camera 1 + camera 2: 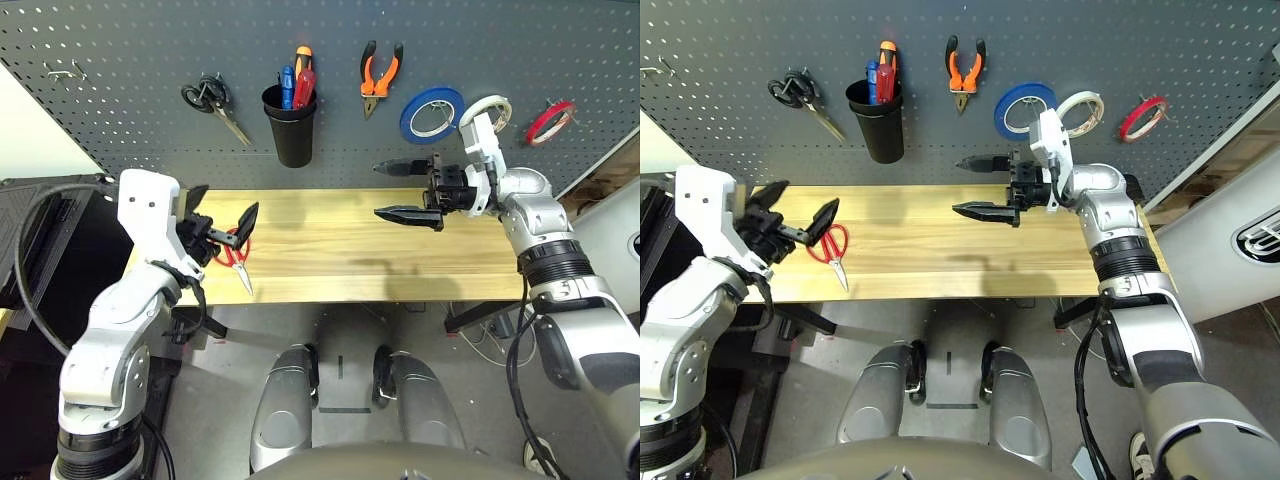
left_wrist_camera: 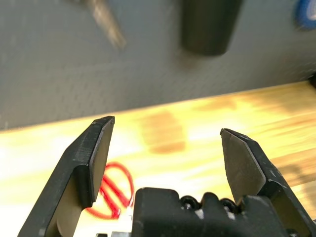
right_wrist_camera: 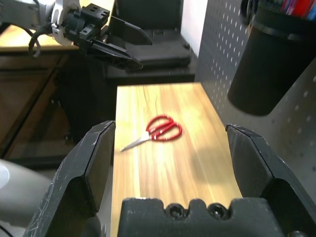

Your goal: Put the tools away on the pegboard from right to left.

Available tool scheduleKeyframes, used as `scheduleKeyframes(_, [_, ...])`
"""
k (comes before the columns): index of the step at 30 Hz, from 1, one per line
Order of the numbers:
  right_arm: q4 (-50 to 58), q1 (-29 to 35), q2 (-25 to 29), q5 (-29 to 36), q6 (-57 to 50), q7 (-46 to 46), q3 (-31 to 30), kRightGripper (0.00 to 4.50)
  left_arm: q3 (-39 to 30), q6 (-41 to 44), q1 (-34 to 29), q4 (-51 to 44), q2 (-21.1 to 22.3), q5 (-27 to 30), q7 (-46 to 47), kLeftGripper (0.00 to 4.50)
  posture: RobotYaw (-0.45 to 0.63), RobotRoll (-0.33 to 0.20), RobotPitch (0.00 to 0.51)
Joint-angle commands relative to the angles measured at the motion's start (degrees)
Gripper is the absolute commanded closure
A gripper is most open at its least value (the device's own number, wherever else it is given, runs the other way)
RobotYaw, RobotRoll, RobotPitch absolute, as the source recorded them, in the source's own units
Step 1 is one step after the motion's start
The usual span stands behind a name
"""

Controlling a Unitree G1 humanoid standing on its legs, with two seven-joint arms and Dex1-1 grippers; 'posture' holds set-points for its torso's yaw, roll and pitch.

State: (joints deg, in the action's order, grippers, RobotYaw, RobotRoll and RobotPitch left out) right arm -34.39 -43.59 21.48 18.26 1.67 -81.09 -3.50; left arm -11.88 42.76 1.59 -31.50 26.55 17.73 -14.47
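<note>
Red-handled scissors (image 1: 234,256) lie on table (image 1: 340,250); left gripper (image 1: 222,222) spread wide above them, right gripper (image 1: 405,190) also spread, empty.

In the left wrist view the red-handled scissors (image 2: 112,190) are partly hidden behind the left hand (image 2: 168,158), and the pegboard (image 2: 98,64) is blurred. In the right wrist view the black cup (image 3: 269,64) is cut off by the edge.
</note>
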Motion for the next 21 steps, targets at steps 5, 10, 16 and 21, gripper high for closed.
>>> scheduleKeyframes(5, [3.9,4.2,-2.1,-2.4,-1.1,2.7,-3.2,0.0,-3.7,0.0,2.5,11.8,-4.8,-0.6,4.4,0.02,0.08,0.0,0.236])
scheduleKeyframes(10, [5.3,5.8,-2.9,-4.5,-1.0,4.5,-5.4,0.0,-3.1,-2.7,2.2,18.9,-5.0,-3.5,5.9,0.02,0.09,0.0,0.283])
scheduleKeyframes(16, [7.6,7.1,-3.9,-4.9,-1.1,5.1,-7.2,0.0,-4.7,-7.3,2.0,26.0,-6.5,-4.7,7.3,0.02,0.07,0.0,0.316])
scheduleKeyframes(21, [9.5,7.9,-4.2,-4.9,-1.5,5.8,-7.9,0.0,-4.7,-10.7,4.5,33.0,-6.4,-6.2,8.5,0.02,0.06,0.0,0.325])
